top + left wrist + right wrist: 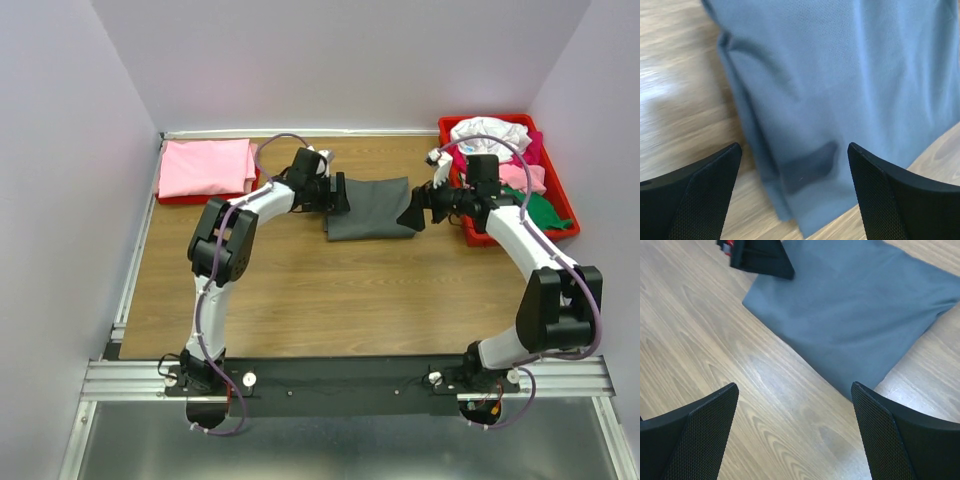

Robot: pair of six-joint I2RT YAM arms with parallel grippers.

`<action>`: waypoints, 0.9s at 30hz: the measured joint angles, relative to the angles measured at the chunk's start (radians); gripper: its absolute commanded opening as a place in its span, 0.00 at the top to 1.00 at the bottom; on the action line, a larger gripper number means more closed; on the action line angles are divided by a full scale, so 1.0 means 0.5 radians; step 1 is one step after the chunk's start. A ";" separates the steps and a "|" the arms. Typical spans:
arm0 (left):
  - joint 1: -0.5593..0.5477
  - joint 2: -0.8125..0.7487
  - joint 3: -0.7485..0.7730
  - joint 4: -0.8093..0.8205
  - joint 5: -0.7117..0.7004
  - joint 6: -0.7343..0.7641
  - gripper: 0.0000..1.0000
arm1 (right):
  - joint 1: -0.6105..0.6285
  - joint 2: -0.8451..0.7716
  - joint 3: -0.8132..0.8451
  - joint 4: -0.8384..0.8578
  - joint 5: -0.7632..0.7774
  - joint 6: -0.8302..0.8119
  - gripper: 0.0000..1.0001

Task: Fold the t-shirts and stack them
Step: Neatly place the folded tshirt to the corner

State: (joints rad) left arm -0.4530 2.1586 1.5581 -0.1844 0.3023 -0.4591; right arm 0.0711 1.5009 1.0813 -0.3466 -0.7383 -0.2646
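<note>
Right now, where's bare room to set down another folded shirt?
The widest free patch is the bare table between the grey shirt and the near edge. A narrower strip runs behind that shirt along the far edge. Crowded: the left pincer and right pincer flank the shirt; pink shirt far left, heaped red tray far right.

Bright, even, diffuse light from above. Top view sharp throughout, with soft faint shadows beside the arms [222, 240] on the wooden table [330, 300]. Wrist views closer and a touch softer. Left wrist: pale sheen on the wood at left, bluish cast on the dark grey t-shirt [850, 75], darker patch near its lower edge, likely a shadow. Black left fingers [695, 195] at frame bottom slightly out of focus, mesh texture visible. Right wrist: glossy streaks across the boards, cloth weave blurred smooth.
</note>
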 measured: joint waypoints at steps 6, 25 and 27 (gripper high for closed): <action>-0.095 0.090 0.158 -0.122 -0.035 -0.107 0.09 | -0.095 -0.037 -0.004 0.004 -0.067 -0.014 0.00; -0.179 0.201 0.160 -0.049 0.144 -0.290 1.00 | -0.327 -0.059 -0.024 0.003 -0.264 -0.021 0.00; -0.179 0.173 0.079 0.063 0.192 -0.298 1.00 | -0.344 -0.059 -0.027 0.002 -0.280 -0.021 0.00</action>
State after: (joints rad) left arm -0.5426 2.2452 1.5978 -0.1528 0.3985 -0.6079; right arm -0.1009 1.4715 1.0676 -0.3454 -0.8783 -0.2749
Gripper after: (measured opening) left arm 0.022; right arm 0.996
